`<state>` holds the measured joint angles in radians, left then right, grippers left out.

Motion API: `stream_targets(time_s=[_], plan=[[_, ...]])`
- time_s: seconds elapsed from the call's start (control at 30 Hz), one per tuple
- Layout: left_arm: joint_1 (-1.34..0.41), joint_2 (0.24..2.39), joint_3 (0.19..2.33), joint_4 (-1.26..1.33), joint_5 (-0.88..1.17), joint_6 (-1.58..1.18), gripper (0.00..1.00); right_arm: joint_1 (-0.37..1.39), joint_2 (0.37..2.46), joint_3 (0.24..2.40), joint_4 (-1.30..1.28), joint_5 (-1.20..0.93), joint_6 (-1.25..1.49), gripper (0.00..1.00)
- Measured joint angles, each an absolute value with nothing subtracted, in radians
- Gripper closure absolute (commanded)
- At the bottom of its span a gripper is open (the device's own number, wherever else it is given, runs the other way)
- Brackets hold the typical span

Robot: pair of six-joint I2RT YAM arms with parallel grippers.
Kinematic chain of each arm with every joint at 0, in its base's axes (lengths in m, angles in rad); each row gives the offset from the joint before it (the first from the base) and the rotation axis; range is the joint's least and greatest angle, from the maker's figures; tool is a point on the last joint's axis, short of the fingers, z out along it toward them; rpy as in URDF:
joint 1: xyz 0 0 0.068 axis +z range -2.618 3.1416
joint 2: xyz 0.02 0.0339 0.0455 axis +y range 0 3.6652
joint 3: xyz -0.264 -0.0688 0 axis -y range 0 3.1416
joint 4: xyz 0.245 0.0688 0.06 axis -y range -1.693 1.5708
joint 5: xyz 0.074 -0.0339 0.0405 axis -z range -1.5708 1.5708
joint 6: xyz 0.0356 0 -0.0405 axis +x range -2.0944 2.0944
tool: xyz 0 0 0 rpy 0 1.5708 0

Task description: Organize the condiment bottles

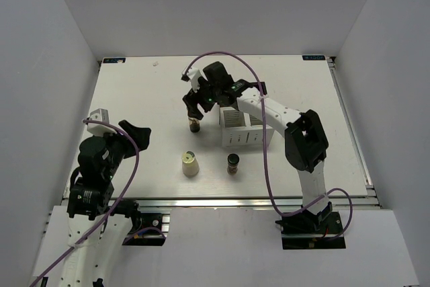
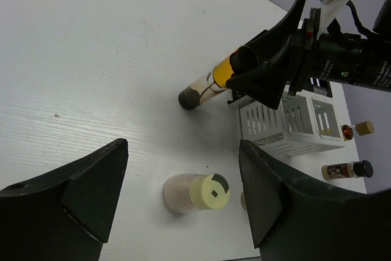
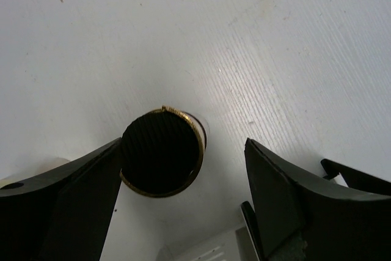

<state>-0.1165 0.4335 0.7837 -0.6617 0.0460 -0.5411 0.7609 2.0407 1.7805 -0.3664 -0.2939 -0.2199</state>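
Nearest the bases, the left gripper (image 2: 183, 145) is held above the near left part of the white table (image 1: 134, 85). Its two black fingers are spread wide apart with nothing between them. Just past it, the cream cone bottle (image 1: 190, 164) is seen standing up on the table, with a pale yellow top. To its right, and apart from it, a short brown jar (image 1: 232, 163) with a dark cap is stood upright. Behind the jar the white box (image 1: 245, 129) with slits in its sides is set on the table, with its little rooms open at the top. In the left wrist view another small brown bottle (image 2: 356, 129) with a pale cap is seen near the box. Just left of the box, a tall dark bottle (image 1: 195, 124) with a yellow label is stood on its base. The right gripper (image 1: 197, 107) is held over the top of it. Its fingers are spread apart, with one on each side of the round black cap. One finger is very close to the cap, but it cannot be told if they touch, and the other finger is well apart from it
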Motion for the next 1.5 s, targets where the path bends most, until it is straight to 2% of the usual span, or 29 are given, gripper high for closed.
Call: stream_targets(time_s=[0.17, 0.3, 0.47, 0.6, 0.63, 1.07, 1.5], plan=[[-0.117, 0.434, 0.771, -0.658, 0.047, -0.551, 0.17, 0.762, 2.074, 1.811, -0.341, -0.299, -0.225, 0.28], [-0.117, 0.433, 0.762, -0.658, 0.048, -0.558, 0.17, 0.762, 2.083, 1.812, -0.323, -0.31, -0.234, 0.47], [-0.117, 0.432, 0.76, -0.658, 0.05, -0.559, 0.17, 0.762, 2.092, 1.821, -0.319, -0.318, -0.241, 0.65], [-0.117, 0.43, 0.76, -0.658, 0.057, -0.56, 0.17, 0.762, 2.092, 1.822, -0.321, -0.324, -0.252, 0.87], [-0.117, 0.429, 0.759, -0.657, 0.062, -0.561, 0.17, 0.762, 2.092, 1.826, -0.327, -0.328, -0.259, 1.0], [-0.117, 0.473, 0.725, -0.6, 0.188, -0.559, 0.19, 0.718, 2.08, 2.114, -0.448, -0.434, -0.242, 1.0], [-0.115, 0.505, 0.669, -0.529, 0.281, -0.562, 0.18, 0.432, 1.88, 2.08, -0.535, -0.43, -0.204, 1.0]])
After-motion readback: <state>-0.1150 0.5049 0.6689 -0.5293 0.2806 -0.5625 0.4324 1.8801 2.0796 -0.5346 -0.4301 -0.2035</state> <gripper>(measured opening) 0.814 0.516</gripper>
